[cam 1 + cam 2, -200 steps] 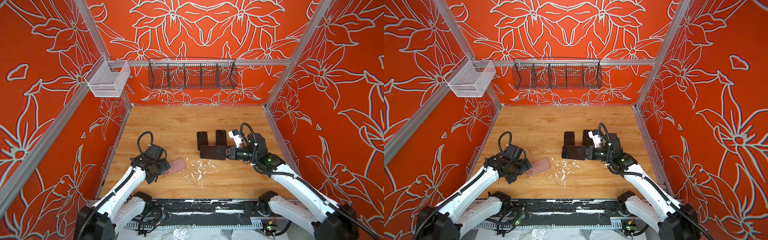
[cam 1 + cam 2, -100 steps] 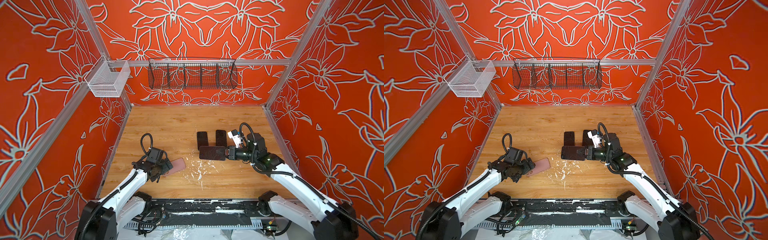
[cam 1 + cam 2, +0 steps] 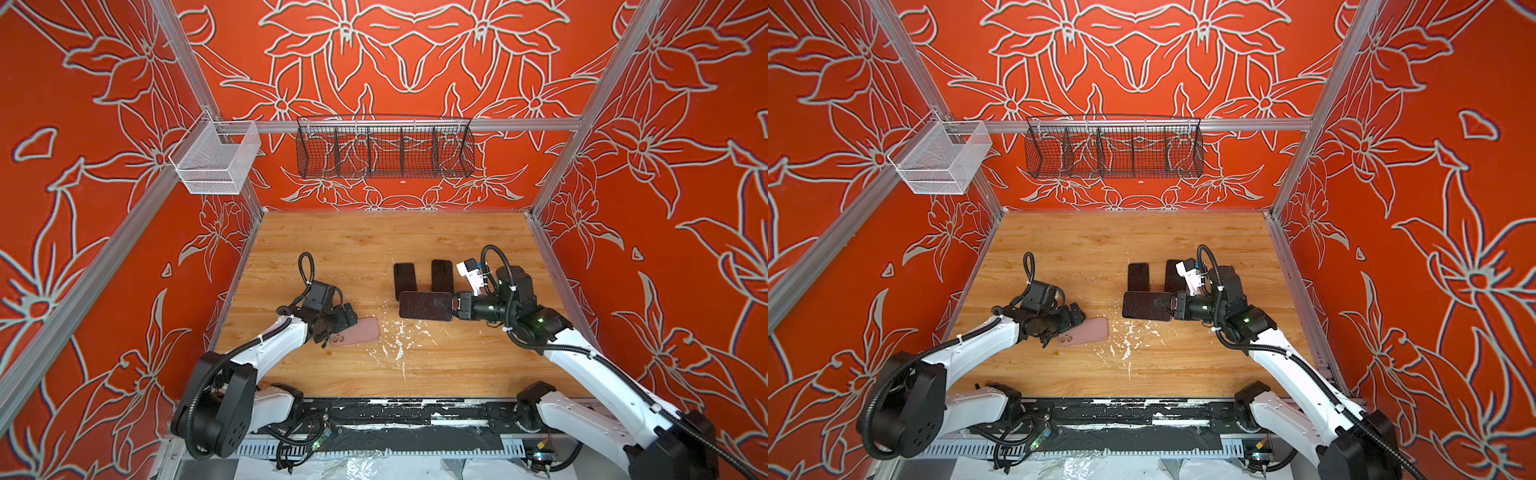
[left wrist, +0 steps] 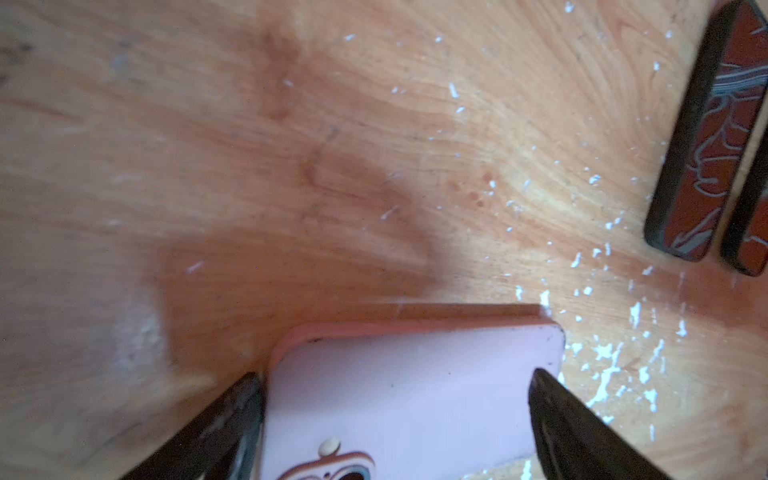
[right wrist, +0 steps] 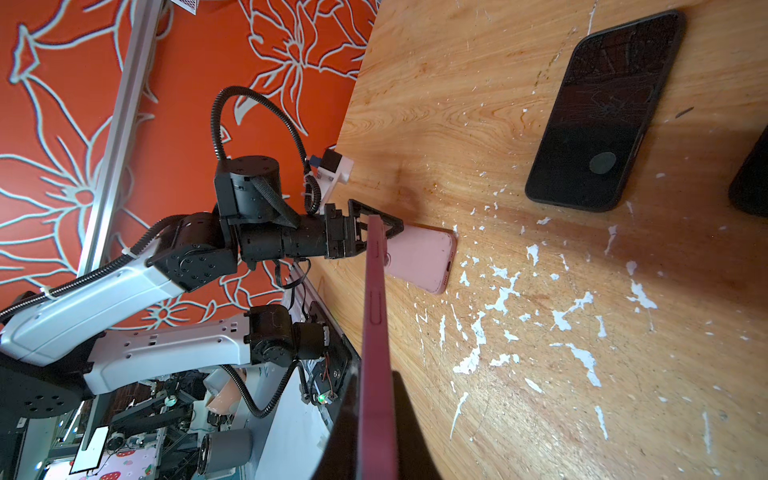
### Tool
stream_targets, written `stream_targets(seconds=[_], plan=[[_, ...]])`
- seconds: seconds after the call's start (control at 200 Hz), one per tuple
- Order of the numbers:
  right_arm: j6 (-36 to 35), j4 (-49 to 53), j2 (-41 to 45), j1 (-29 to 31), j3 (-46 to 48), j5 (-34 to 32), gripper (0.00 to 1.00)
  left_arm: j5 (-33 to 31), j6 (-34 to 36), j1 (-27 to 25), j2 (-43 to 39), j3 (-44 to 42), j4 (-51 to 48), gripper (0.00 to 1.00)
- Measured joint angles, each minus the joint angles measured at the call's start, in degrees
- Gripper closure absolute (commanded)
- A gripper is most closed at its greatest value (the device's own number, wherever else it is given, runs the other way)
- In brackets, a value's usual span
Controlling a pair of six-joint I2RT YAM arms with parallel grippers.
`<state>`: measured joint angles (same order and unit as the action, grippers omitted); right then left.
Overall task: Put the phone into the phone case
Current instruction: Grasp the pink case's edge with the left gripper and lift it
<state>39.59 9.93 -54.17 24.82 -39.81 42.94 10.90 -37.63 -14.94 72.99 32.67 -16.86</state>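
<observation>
A pink phone case (image 3: 359, 331) (image 3: 1088, 331) lies flat on the wooden table, camera cut-out toward my left arm. My left gripper (image 3: 338, 326) (image 4: 395, 376) is open, its two fingers spread along the length of the case (image 4: 415, 395). One finger is by the short edge at the camera end, the other near the opposite edge. My right gripper (image 3: 455, 308) (image 3: 1168, 308) is shut on one end of a dark-screened phone (image 3: 424, 306) (image 3: 1145, 306), holding it level above the table right of centre. In the right wrist view the phone's maroon edge (image 5: 376, 332) points toward the case (image 5: 419, 257).
Two more dark phones (image 3: 404, 280) (image 3: 441, 275) lie side by side just behind the held one. White flecks (image 3: 399, 336) mark the wood between case and phone. A white mesh bin (image 3: 216, 160) and a black wire basket (image 3: 384, 151) hang on the rail.
My left gripper has advanced toward the case, and its open fingers now spread along its length. The right gripper and its phone have hardly moved.
</observation>
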Motion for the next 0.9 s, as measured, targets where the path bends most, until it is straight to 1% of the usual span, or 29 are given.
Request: stream_targets(seconds=[0.14, 0.37, 0.51, 0.605, 0.666, 0.736, 0.836, 0.901], plan=[[-0.2, 0.8, 0.7, 0.0, -0.7, -0.3, 1.0, 3.5, 0.6, -0.7, 2.1, 1.3, 1.4, 0.01], [-0.6, 4.5, 3.0, -0.9, -2.3, -1.7, 1.0, 5.9, 1.0, -8.0, 1.1, 1.3, 0.1, 0.01], [-0.6, 6.5, 3.9, -3.5, -4.4, -3.5, 1.0, 5.2, 2.3, -9.5, -4.5, 2.2, -4.8, 0.01], [-0.5, 7.6, 4.8, -5.5, -4.5, -4.3, 1.0, 4.2, 4.6, -9.9, -10.3, 5.1, -8.3, 0.03], [-0.4, 8.3, 4.9, -6.6, -4.5, -4.7, 1.0, 3.8, 7.3, -10.4, -13.3, 8.0, -9.9, 0.03], [-0.3, 9.0, 5.0, -7.6, -4.5, -4.9, 1.0, 3.8, 12.0, -11.2, -14.5, 11.8, -11.9, 0.03], [-0.2, 10.0, 5.2, -8.6, -4.5, -5.0, 1.0, 3.0, 21.4, -13.7, -13.5, 18.6, -15.8, 0.03], [-0.1, 10.6, 5.5, -9.2, -4.5, -5.0, 1.0, 1.9, 29.0, -15.7, -12.0, 22.0, -18.3, 0.03]])
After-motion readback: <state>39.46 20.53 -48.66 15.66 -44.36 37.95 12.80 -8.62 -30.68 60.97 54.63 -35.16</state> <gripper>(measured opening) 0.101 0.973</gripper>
